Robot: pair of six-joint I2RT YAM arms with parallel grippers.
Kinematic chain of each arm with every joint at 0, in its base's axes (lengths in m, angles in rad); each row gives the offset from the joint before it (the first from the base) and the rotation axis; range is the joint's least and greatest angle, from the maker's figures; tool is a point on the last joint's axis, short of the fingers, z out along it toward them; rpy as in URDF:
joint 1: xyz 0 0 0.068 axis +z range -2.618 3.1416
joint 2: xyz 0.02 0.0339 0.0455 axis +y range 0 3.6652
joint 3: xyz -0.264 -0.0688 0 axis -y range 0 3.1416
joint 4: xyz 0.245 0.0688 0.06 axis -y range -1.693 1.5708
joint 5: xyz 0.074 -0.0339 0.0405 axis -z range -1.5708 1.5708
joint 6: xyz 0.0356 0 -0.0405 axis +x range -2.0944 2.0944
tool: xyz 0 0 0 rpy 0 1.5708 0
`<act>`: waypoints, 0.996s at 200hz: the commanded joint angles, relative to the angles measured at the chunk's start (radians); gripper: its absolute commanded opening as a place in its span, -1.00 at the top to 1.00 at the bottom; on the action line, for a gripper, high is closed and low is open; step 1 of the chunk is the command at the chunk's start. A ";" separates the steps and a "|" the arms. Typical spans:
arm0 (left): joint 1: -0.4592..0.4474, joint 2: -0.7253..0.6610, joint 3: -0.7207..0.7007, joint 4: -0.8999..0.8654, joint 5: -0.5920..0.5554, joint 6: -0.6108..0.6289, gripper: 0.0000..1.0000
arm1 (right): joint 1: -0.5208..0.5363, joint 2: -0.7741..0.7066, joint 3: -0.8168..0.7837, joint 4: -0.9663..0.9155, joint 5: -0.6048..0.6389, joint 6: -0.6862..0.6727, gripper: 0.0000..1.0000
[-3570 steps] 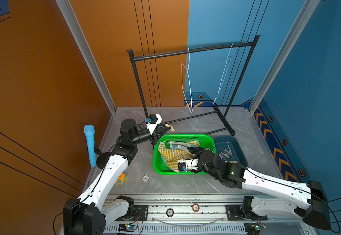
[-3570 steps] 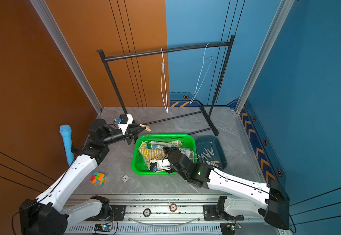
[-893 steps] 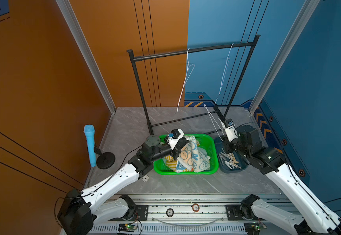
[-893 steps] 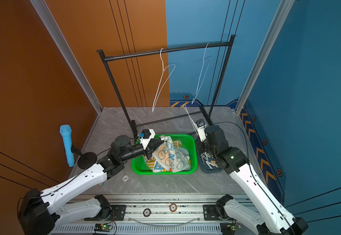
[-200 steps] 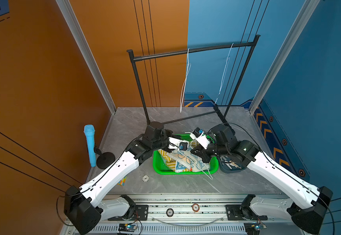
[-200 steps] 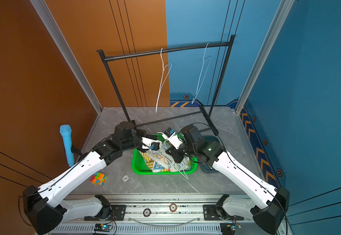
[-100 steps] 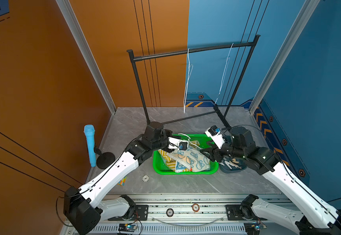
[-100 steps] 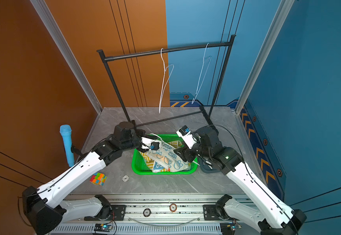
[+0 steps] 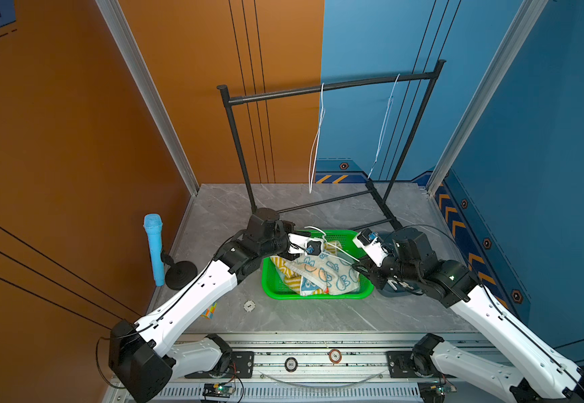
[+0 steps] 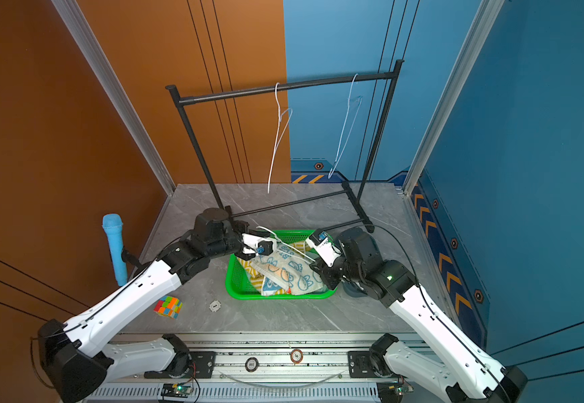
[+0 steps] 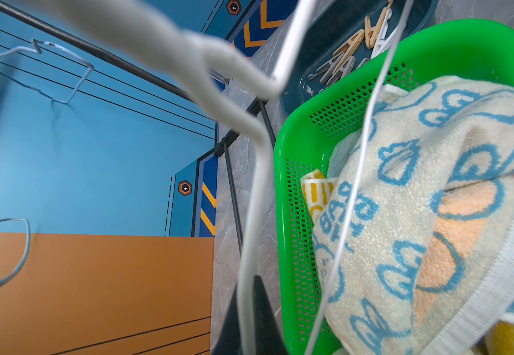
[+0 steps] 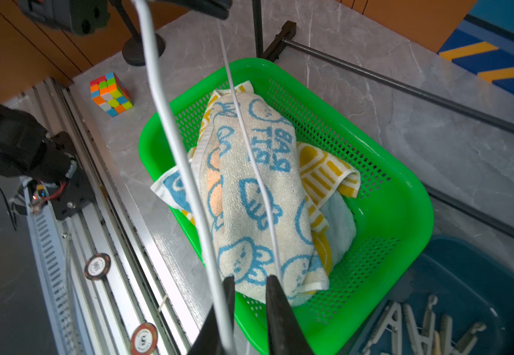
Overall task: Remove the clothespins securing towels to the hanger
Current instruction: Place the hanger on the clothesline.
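My left gripper (image 9: 322, 245) (image 11: 251, 285) is shut on the neck of a white wire hanger (image 9: 339, 249) (image 12: 182, 153), holding it over the green basket (image 9: 318, 296). The towels lie in that basket: the bunny print (image 12: 249, 199) (image 11: 418, 184) on top, the yellow striped (image 12: 326, 172) and the pale blue-green (image 12: 341, 221) beneath. My right gripper (image 9: 356, 267) (image 12: 249, 279) sits at the basket's right edge beside the hanger's far end. Its jaws are drawn to a narrow gap with the hanger's wire between them. Several clothespins (image 11: 341, 58) (image 12: 418, 329) lie in the dark blue tray (image 12: 464, 276).
A black rack (image 9: 332, 85) at the back carries two bare wire hangers (image 9: 318, 139) (image 9: 384, 129). A blue microphone on a stand (image 9: 154, 247) is at the left. A colour cube (image 10: 168, 307) and a round chip (image 9: 248, 306) lie near the front.
Over the last second my right gripper drew back from the middle of the basket to its right edge. My left gripper kept its hold on the hanger.
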 commanded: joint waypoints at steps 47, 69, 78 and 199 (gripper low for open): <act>0.014 -0.048 -0.023 0.167 0.084 -0.213 0.27 | -0.004 -0.041 0.075 -0.139 0.131 0.041 1.00; 0.044 -0.076 -0.052 0.263 0.084 -0.313 -0.08 | -0.010 -0.050 0.094 -0.168 0.208 0.083 1.00; 0.061 -0.093 -0.058 0.303 0.085 -0.359 -0.17 | -0.015 -0.050 0.104 -0.170 0.242 0.109 1.00; 0.238 -0.309 -0.375 0.396 -0.141 -0.592 -0.28 | -0.022 0.198 0.338 0.298 0.503 0.578 1.00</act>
